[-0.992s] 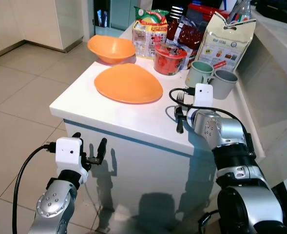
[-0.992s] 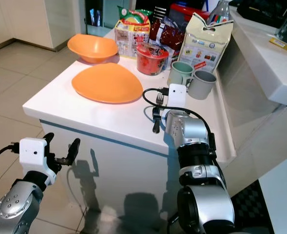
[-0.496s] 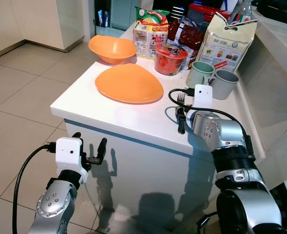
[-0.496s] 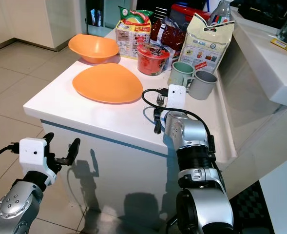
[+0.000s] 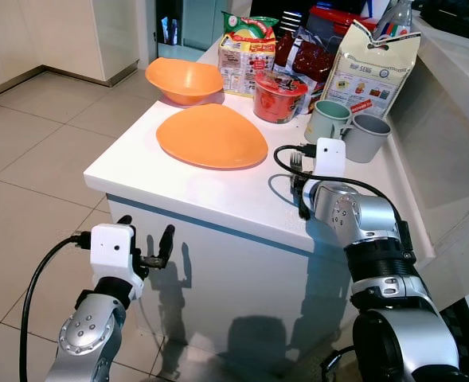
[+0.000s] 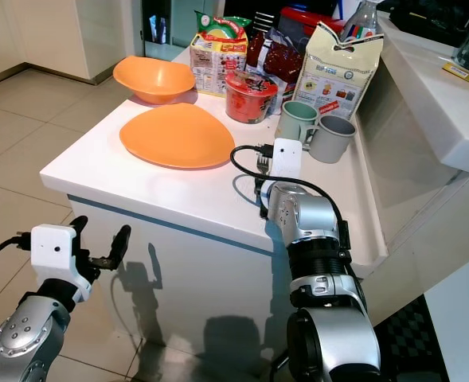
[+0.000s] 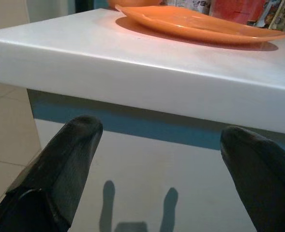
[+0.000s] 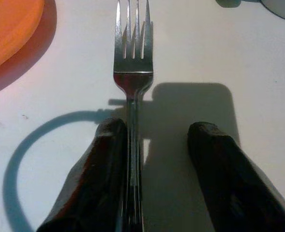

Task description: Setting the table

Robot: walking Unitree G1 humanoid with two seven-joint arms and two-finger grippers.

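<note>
While spread, right claw (image 8: pixel 154 145) straddles the fork (image 8: pixel 131 72).

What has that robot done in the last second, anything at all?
Very little. The right gripper, open on the white table, has shifted slightly left and begun to close around the fork, which lies between its fingers, ungrasped. The left gripper still hovers open below the table edge. Orange plate, bowl and mugs are unmoved.

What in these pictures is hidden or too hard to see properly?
- Fork handle: in the right wrist view it runs off the picture's edge beside a finger of the right claw.
- Fork in the eye views: handle mostly behind the right gripper.
- Print on the white bag: too small to read.
- Grey mug: its contents are out of sight.
</note>
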